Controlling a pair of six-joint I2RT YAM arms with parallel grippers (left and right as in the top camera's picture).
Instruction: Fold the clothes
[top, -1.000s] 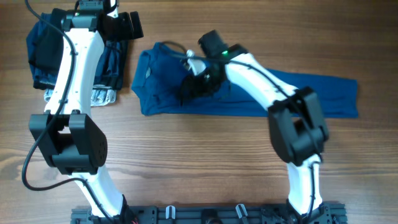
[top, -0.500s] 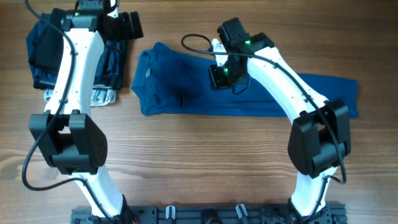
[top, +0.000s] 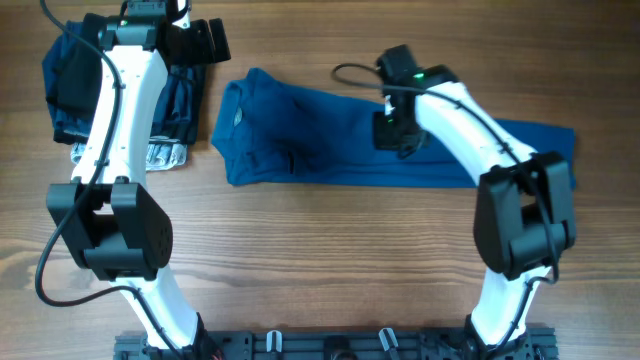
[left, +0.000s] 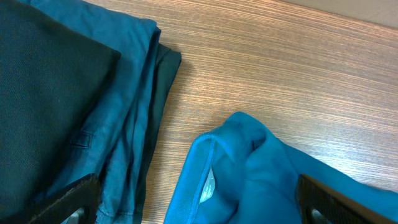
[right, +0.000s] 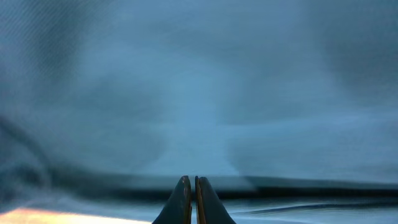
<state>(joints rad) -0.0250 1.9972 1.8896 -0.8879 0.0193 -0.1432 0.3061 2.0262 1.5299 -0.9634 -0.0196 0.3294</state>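
— Where's the shirt?
— Flat on the bench, a long strip running left to right across the upper middle of the frame.
— Which arm is nearer?
— The right. The right fingers are pressed together, seemingly empty, over its middle. The left fingers are spread wide at upper left, above the folded pile, just off the collar end.

The medium-blue short-sleeved T-shirt of soft fabric lies flat on the wooden table, folded into a long narrow band running left to right. Its neck end is on the left, where a small pale label shows inside the collar. Shallow creases mark its left half.
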